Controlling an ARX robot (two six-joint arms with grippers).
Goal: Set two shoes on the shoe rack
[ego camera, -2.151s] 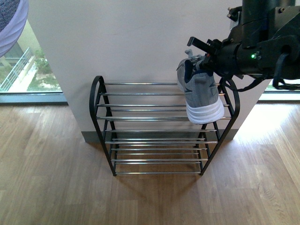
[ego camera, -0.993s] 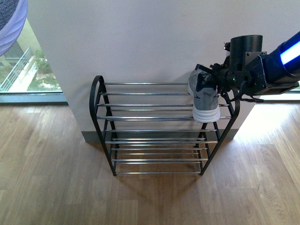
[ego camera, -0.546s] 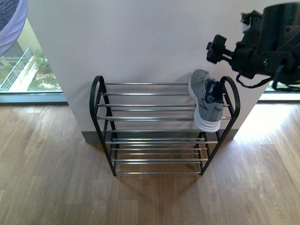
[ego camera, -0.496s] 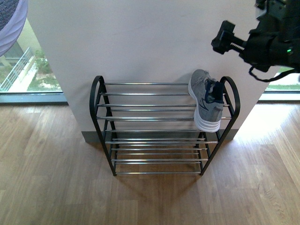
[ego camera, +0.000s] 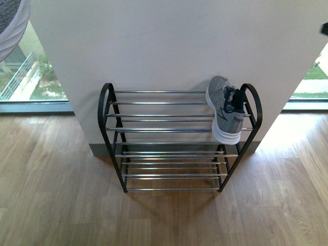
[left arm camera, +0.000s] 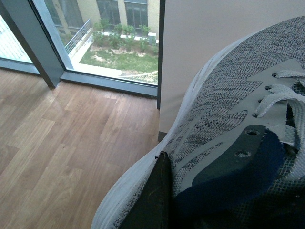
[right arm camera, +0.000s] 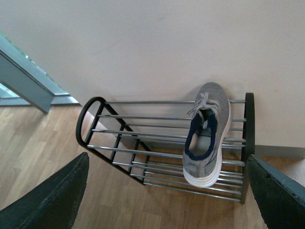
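One grey knit sneaker (ego camera: 226, 110) with a white sole lies on the top tier of the shoe rack (ego camera: 105, 110), at its right end, heel toward me. In the right wrist view this sneaker (right arm camera: 208, 138) rests on the rack (right arm camera: 84, 119), and my right gripper (right arm camera: 167, 162) hangs open well above and in front of it. The second grey knit sneaker (left arm camera: 224, 124) fills the left wrist view, and my left gripper (left arm camera: 181, 205) is shut on its navy collar, with one dark finger (left arm camera: 156, 195) outside the knit. A bit of that sneaker (ego camera: 10, 20) shows at the front view's top left corner.
The rack stands against a white wall column (ego camera: 164, 46). Floor-length windows (ego camera: 31, 82) flank the column. Wood floor (ego camera: 61, 205) lies in front of and beside the rack. The top tier's left part and the lower tiers hold nothing.
My right gripper set the sneaker on the top tier's right end, let go, and drew back up and to the right, out of the front view.
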